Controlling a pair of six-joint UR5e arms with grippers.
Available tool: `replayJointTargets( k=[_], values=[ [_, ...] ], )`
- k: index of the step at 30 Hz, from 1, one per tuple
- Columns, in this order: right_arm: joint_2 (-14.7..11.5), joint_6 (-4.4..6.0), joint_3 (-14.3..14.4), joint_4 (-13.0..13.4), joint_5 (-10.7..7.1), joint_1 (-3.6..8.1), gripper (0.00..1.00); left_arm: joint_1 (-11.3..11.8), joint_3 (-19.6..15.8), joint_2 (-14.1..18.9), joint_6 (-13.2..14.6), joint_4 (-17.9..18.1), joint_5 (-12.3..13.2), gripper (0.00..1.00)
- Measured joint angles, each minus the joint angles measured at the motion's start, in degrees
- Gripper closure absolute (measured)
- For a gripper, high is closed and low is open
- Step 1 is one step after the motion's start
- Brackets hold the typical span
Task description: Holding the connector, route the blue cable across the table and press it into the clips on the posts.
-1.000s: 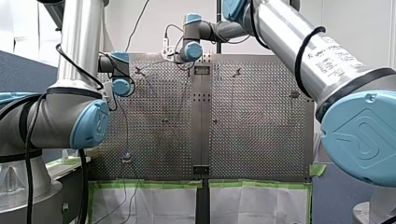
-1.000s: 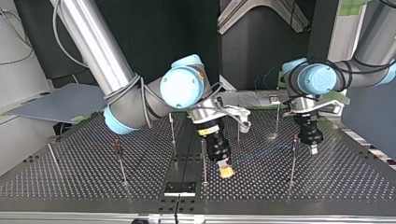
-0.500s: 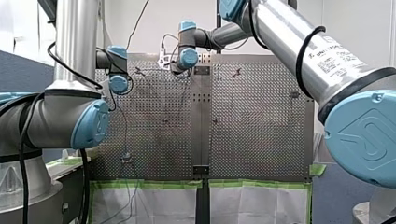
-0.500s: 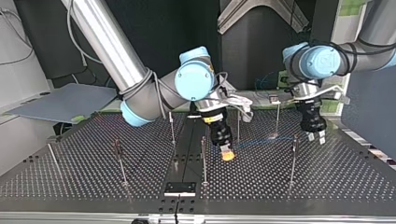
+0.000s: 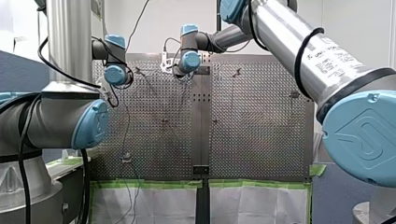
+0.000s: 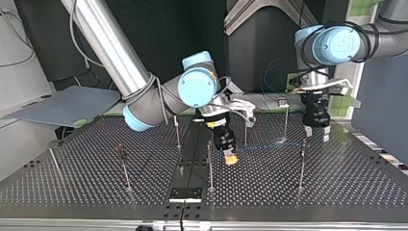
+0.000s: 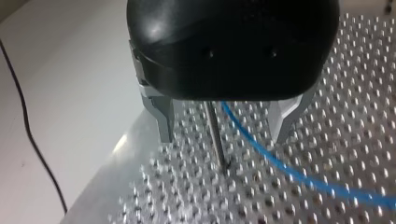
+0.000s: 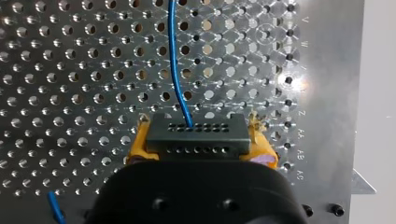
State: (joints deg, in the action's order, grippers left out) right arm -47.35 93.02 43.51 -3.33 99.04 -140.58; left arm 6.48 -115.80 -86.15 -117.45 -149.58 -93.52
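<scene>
Gripping the black connector (image 8: 196,133) between its yellow pads (image 8: 137,142), my right hand (image 8: 200,139) holds the blue cable (image 8: 175,60) stretched over the counter (image 8: 70,70) toward my left hand (image 7: 223,128), open astride a post (image 7: 215,135) with the cable between its fingers (image 7: 164,121); judged best: keep tension steady, press straight down.

Between the yellow pads (image 8: 139,143) of my right gripper (image 8: 199,145) is a black connector (image 8: 196,134) dotted with two rows of small holes. Ahead of it, a blue cable (image 8: 174,60) crosses the silver table (image 8: 70,70), patterned with even holes. My left gripper (image 7: 223,135) is black, with plain grey metal fingers (image 7: 163,116).
</scene>
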Motion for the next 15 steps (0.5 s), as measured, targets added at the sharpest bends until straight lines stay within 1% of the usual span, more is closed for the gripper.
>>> replayJointTargets(
  k=[3, 9, 15],
  values=[
    [0.1, 0.0, 0.0, 0.0, -0.17, 0.0, 1.0, -0.3, 0.0, 1.7, 0.5, -1.7, 1.1, 0.0],
    [0.2, 0.02, 0.0, 0.0, -0.57, 0.01, 1.0, -0.9, -0.4, 4.7, 1.4, -4.7, 1.6, 0.0],
    [0.2, 0.0, 0.0, 0.1, -0.67, 0.15, 1.0, -2.9, -0.8, 7.2, 4.0, -7.6, 1.6, 0.0]
  ],
)
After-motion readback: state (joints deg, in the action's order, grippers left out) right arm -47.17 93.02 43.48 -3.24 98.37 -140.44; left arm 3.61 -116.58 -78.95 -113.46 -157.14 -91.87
